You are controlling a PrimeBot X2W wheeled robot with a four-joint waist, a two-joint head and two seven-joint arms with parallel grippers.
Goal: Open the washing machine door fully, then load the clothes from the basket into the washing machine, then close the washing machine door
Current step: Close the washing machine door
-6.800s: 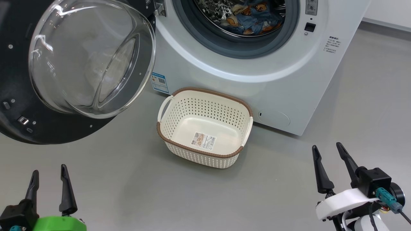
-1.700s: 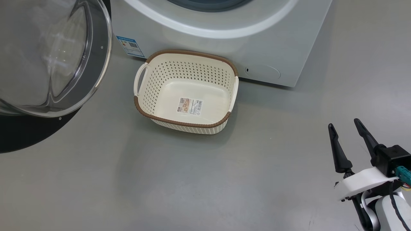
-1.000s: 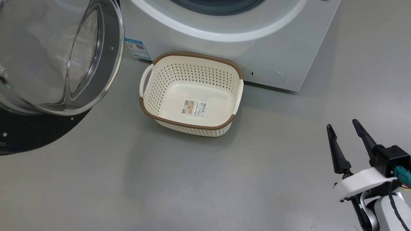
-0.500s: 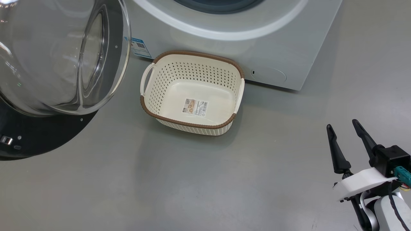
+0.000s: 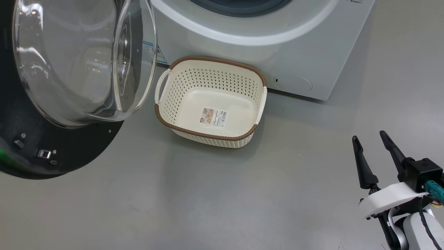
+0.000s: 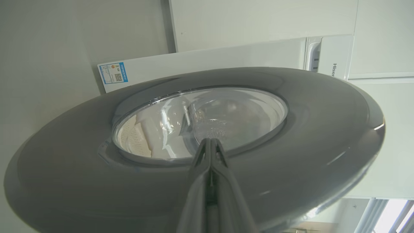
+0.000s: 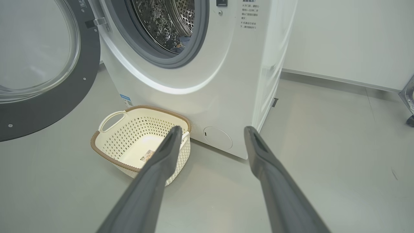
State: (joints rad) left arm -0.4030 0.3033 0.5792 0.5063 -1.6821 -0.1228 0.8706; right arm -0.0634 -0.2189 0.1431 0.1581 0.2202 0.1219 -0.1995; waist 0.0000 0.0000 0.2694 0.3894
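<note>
The washing machine door (image 5: 79,62) has swung further round towards the washing machine (image 5: 263,52) than a moment ago, and its glass bowl now stands close beside the empty basket (image 5: 208,133) on the floor. The left pincer (image 6: 211,142), clenched on nothing, seems to press its tips against the door's outer face. I'd keep that push steady, following the hinge's arc until the latch catches. The right pincer (image 5: 368,135) hangs spread and empty, well clear.

Tapered black fingers (image 5: 362,166), white wrist shell (image 5: 388,199), teal connector (image 5: 435,189), black cables (image 5: 427,225)
</note>
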